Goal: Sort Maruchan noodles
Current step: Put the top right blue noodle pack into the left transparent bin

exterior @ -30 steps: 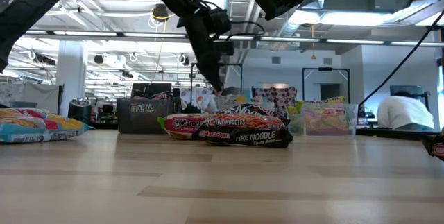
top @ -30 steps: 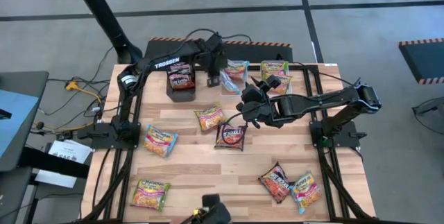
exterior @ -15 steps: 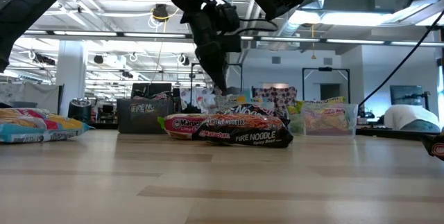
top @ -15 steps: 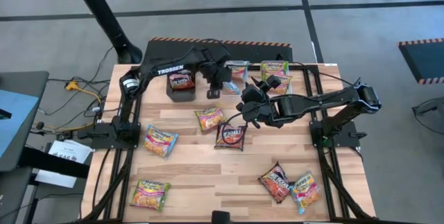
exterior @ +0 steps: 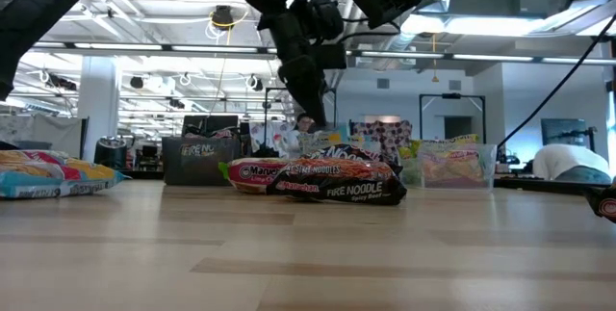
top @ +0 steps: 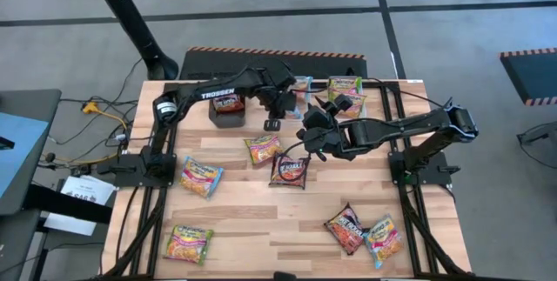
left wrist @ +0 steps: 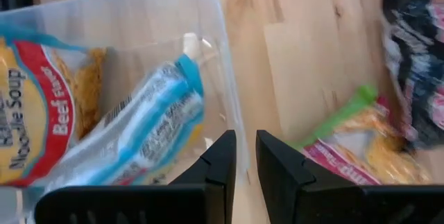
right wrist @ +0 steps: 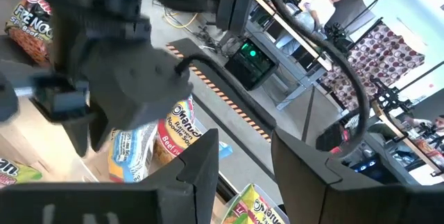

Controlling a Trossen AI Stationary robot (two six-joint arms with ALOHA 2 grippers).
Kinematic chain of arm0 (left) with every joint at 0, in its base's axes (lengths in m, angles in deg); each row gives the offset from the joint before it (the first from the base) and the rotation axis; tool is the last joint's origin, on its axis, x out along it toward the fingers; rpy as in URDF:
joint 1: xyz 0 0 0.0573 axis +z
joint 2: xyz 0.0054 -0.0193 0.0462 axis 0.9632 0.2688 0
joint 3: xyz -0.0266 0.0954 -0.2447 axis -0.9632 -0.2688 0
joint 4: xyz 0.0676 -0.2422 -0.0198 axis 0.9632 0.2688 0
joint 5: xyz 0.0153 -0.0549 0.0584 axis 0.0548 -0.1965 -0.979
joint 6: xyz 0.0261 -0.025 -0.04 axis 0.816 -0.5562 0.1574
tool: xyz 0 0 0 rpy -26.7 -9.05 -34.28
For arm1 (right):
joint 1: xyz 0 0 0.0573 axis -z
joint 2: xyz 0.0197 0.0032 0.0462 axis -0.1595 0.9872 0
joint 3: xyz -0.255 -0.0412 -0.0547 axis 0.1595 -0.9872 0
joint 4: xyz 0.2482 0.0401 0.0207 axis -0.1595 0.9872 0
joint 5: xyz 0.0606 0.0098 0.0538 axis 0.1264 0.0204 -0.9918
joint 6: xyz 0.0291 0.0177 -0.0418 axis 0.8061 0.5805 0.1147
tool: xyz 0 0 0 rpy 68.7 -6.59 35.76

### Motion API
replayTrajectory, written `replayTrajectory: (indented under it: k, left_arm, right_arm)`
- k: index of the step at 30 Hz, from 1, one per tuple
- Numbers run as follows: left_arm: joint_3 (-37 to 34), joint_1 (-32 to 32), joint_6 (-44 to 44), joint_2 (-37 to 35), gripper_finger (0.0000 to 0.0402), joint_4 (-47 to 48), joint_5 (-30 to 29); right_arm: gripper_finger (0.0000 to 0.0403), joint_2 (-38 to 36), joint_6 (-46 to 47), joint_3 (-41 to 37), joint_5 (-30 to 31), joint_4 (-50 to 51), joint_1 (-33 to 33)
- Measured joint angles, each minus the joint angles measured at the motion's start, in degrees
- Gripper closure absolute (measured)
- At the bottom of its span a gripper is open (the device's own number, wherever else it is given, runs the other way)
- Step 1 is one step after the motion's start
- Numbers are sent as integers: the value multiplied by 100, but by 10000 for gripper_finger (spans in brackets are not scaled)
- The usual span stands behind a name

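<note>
Two grippers, both empty: your left gripper (top: 271, 123) hangs beside the clear tub (left wrist: 220, 64) holding blue packets (left wrist: 149, 134), fingers nearly together; your right gripper (top: 306, 136) hovers spread high above the table.

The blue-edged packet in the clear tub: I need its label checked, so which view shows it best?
The left wrist view: the blue-edged packet fills the clear tub, print readable. The high view shows it small beside the left arm; the right wrist view glimpses it; the low view mostly hides it.

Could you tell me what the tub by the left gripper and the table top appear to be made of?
The tub looks like clear, glossy plastic: packets show through its wall. The table top looks like pale, smooth-finished wood, with visible planks and grain.
</note>
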State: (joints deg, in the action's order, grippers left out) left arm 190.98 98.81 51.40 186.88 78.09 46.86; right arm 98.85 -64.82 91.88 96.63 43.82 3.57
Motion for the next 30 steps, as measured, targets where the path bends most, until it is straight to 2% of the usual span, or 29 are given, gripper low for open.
replayTrajectory:
  k: [7, 18, 23, 30]
  left_arm:
    - [-16, 12, -8, 263, 356, -15, -47]
    - [2, 55, -149, 315, 356, -822, -85]
    - [0, 110, -226, 473, 356, -958, -250]
    - [15, 240, -514, 723, 356, -1621, -531]
  right_arm:
    - [246, 0, 0, 0, 2, -13, -11]
    - [246, -2, 40, 0, 0, -1, -76]
    - [246, -2, 42, 0, 0, -4, -111]
    - [246, -2, 81, 0, 0, -2, -116]
